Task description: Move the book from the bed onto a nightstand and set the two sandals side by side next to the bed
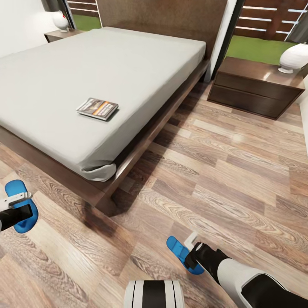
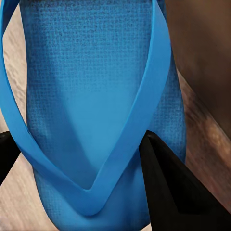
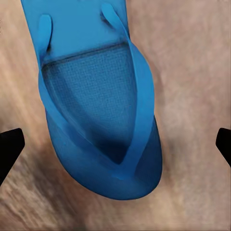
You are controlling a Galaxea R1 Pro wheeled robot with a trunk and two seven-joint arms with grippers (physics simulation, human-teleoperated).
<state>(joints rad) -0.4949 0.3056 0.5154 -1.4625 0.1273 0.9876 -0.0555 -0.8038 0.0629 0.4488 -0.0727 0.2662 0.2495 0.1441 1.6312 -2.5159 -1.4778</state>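
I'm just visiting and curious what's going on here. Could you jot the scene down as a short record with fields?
Room: bedroom, wood-plank floor
Bed: grey mattress, dark frame
Book: lying flat on the mattress
Nightstand: right of the bed, white lamp on top
Left sandal: off the floor at the bed's foot, held in the left gripper, fingers astride a strap
Right sandal: on the floor, apart from the other, right gripper open over it
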